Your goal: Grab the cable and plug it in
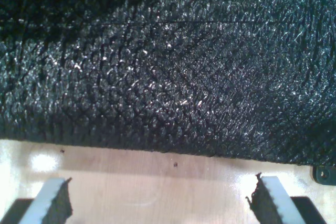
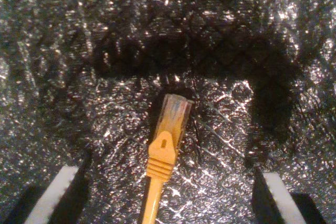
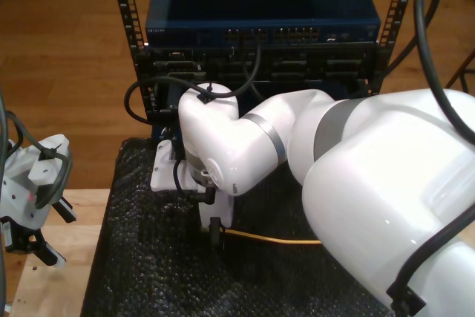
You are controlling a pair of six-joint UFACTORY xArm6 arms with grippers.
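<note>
Cable (image 2: 160, 169) is the thing to find: yellow-orange, with a clear plug (image 2: 176, 111) at its tip, it lies on the black bubbly mat (image 2: 79, 51) between the jaws of my second gripper (image 2: 168, 187).

Going from the exterior view's left: my first gripper (image 3: 44, 246) hangs over the light wooden counter (image 3: 44, 287) just beside the mat's edge. In the first wrist view its jaws stand wide apart with nothing between them, over bare wood, the mat's edge just ahead.

Toward the middle of the exterior view, the second arm's big white body reaches down to the mat in front of the rack of network gear (image 3: 260, 42). My second gripper's jaws are spread wide on either side of the cable's boot, not touching it; each pad (image 2: 58, 195) is apart from the yellow strain relief. The cable runs off toward the exterior view's right along the mat.
</note>
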